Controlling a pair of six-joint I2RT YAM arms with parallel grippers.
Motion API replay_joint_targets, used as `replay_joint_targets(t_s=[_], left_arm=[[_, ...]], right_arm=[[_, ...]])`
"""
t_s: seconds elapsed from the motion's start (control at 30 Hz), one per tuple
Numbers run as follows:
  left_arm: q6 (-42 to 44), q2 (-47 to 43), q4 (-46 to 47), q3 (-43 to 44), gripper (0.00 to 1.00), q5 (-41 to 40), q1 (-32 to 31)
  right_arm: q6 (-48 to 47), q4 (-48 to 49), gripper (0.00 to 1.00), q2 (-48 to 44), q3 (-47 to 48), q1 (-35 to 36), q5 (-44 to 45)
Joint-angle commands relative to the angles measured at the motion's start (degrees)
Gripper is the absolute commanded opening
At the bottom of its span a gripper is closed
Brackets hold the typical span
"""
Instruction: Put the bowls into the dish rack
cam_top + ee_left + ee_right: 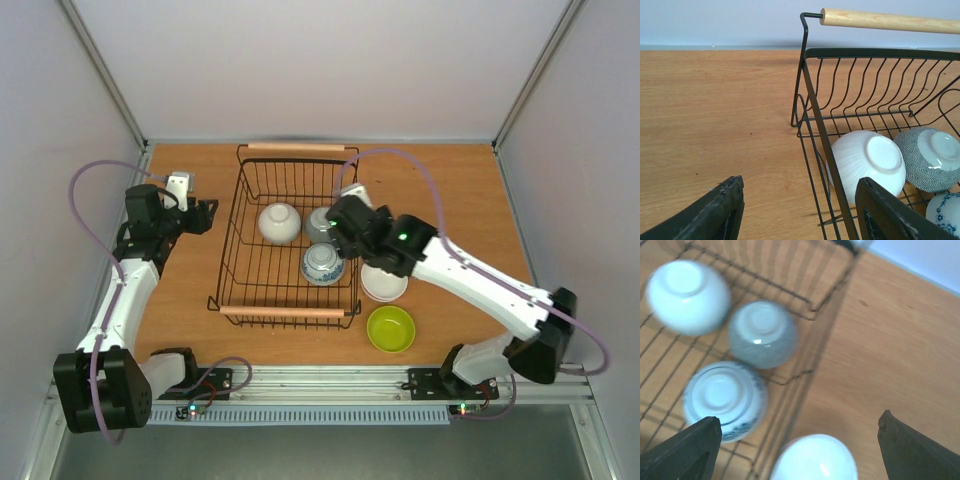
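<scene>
The black wire dish rack point(232, 250) with two wooden handles holds three upturned bowls: a white one point(279, 222), a grey dotted one point(319, 224) and a blue-patterned one point(323, 264). Another white bowl point(384, 284) and a lime green bowl point(391, 328) sit on the table right of the rack. My right gripper point(345, 235) is open and empty above the rack's right edge; in the right wrist view point(797, 422) the outside white bowl point(815, 460) lies below, between its fingers. My left gripper point(207, 215) is open and empty left of the rack point(810, 85). No orange bowl is in view.
Wooden tabletop point(450, 200) enclosed by pale walls on three sides. The rack's far wooden handle point(890, 20) stands high in the left wrist view. The arm bases sit along the near metal rail point(320, 385).
</scene>
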Motion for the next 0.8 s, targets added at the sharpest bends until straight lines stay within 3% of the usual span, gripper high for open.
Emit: replay_joint_targets(t_s=[0.0, 0.3, 0.43, 0.77], left_arm=[[0.2, 0.0, 3.4, -0.3, 0.62, 0.5, 0.1], [0.1, 0.4, 3.3, -0.2, 0.62, 0.8, 0.1], [0.1, 0.2, 3.2, -0.2, 0.62, 0.7, 0.1], [0.0, 0.3, 3.2, -0.2, 0.62, 1.1, 0.1]], right_arm=[[9.0, 1.4, 0.86, -7.8, -6.9, -6.2, 4.3], [13.6, -1.3, 0.78, -13.2, -20.2, -13.8, -4.1], [13.5, 1.0, 0.71, -11.2, -23.9, -14.9, -7.8], [15.0, 7.5, 0.67, -6.5, -32.8, -18.5, -12.2]])
